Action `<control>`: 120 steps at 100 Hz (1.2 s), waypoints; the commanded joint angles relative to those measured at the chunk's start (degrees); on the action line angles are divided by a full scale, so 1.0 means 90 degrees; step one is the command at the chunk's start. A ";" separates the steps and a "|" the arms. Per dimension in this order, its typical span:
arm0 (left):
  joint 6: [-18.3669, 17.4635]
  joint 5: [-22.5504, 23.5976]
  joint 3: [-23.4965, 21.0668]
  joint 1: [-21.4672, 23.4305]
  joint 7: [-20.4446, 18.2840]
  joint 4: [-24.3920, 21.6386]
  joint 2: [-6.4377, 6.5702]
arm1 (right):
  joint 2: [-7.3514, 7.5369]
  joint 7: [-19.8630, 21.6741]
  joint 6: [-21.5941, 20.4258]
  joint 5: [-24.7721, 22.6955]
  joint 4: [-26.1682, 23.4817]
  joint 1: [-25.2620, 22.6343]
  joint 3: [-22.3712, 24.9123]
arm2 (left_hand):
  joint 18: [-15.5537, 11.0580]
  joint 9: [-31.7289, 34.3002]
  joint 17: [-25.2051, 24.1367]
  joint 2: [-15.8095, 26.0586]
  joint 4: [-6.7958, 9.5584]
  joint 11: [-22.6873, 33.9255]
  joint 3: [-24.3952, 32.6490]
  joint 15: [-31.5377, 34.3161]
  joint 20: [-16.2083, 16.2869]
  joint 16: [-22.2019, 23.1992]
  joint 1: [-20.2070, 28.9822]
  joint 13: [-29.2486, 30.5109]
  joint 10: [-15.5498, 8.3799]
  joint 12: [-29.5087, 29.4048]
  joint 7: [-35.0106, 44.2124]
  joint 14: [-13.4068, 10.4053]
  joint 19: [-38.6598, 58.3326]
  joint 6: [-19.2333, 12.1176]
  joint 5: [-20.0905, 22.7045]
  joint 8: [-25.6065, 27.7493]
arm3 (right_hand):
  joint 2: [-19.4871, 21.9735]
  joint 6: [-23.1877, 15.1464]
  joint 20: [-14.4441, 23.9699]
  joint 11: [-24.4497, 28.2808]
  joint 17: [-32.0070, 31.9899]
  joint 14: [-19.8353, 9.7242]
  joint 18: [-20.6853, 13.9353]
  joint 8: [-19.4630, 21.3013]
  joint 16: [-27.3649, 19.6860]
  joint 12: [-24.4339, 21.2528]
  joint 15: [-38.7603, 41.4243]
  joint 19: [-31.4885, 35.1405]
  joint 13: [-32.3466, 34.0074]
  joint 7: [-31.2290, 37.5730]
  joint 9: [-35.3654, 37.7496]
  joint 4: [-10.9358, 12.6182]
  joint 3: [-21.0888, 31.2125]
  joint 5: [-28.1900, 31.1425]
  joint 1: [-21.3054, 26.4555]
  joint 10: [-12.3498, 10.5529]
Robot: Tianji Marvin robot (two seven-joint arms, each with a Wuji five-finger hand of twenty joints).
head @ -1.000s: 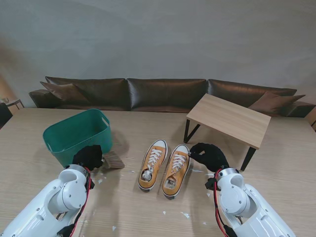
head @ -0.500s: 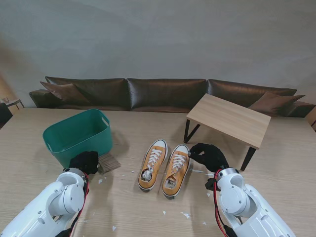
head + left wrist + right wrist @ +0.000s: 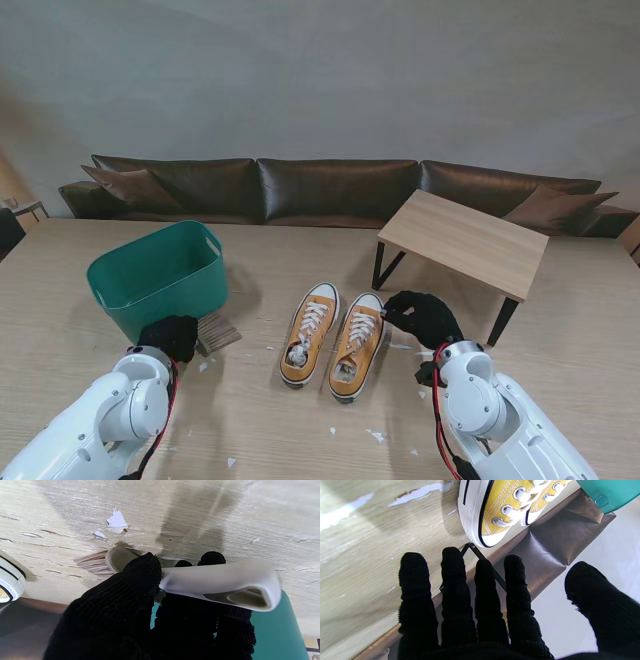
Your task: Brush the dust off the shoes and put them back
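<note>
Landmark: green basket [image 3: 160, 275].

Left hand [image 3: 170, 335] is clenched around the brush [image 3: 215, 332], just on my side of the basket's near right corner; the bristles stick out toward the shoes. Two yellow shoes [image 3: 332, 341] stand side by side on the table [image 3: 300, 430], well to the right of the basket. Right hand [image 3: 425, 315] is farther right again, at the toe of the right shoe — fingers spread, grasping nothing.

Left wrist view adds what the stand view hides: a pale handle [image 3: 220, 585] crossing the black fingers [image 3: 140, 580], bristles [image 3: 92, 563] on the wood. Right wrist view shows four fingers [image 3: 452, 580] and the thumb apart.

Count: two shoes, one brush, one basket, several white scraps [image 3: 375, 436].
</note>
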 commanded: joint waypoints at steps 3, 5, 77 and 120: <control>-0.0017 0.0084 0.0016 0.0037 -0.0191 0.0005 0.0026 | -0.0025 0.0085 -0.0007 0.0008 0.0014 -0.0006 -0.0026 | 0.0040 -0.0045 -0.0157 0.0188 0.0204 0.0167 0.0024 0.0167 0.0092 0.0075 -0.0007 -0.0379 -0.0312 -0.0029 -0.1051 0.0045 -0.0037 0.0051 0.0142 -0.0713 | 0.0232 -0.0006 -0.0078 0.0070 -0.1634 0.0052 0.0155 -0.0154 0.0083 -0.0106 0.0084 0.0099 0.0115 0.0099 0.0120 0.0121 0.0119 0.0093 -0.0227 0.0117; -0.0023 0.0116 0.0019 0.0036 -0.0206 0.0005 0.0031 | -0.0026 0.0083 -0.0006 0.0009 0.0016 -0.0005 -0.0026 | 0.0039 -0.0056 -0.0160 0.0189 0.0198 0.0168 0.0008 0.0165 0.0094 0.0073 -0.0031 -0.0383 -0.0310 -0.0034 -0.1057 0.0048 -0.0036 0.0051 0.0141 -0.0716 | 0.0231 -0.0003 -0.0078 0.0072 -0.1629 0.0053 0.0158 -0.0154 0.0083 -0.0106 0.0084 0.0102 0.0116 0.0099 0.0129 0.0121 0.0120 0.0093 -0.0226 0.0113; -0.0089 0.0335 -0.0154 0.0284 -0.0180 -0.0279 0.0036 | -0.0031 0.0105 -0.0001 0.0062 0.0061 0.0019 -0.0051 | 0.0152 -0.0661 -0.0257 0.0576 0.0152 0.0993 -0.0608 0.0126 0.0137 -0.0060 -0.0794 -0.0507 0.0045 -0.1739 -0.2798 0.0243 -0.0055 0.0264 0.0443 -0.1419 | 0.0231 0.0033 -0.0088 0.0071 -0.1605 0.0062 0.0166 -0.0162 0.0101 -0.0110 0.0126 0.0111 0.0227 0.0115 0.0244 0.0118 0.0134 0.0161 -0.0223 0.0141; -0.0181 0.0495 -0.0185 0.0288 -0.0215 -0.0267 0.0058 | -0.0044 0.0102 0.0005 0.0138 0.0075 0.0031 -0.0054 | 0.0195 -0.1037 -0.0489 0.0832 0.0129 0.0686 -0.0582 -0.0012 0.0177 -0.0093 -0.1121 -0.0788 0.0270 -0.1984 -0.4577 0.0361 -0.0169 -0.0057 0.0932 -0.1832 | 0.0236 0.0063 -0.0099 0.0060 -0.1592 0.0070 0.0187 -0.0172 0.0110 -0.0111 0.0139 0.0115 0.0287 0.0120 0.0344 0.0114 0.0151 0.0201 -0.0215 0.0165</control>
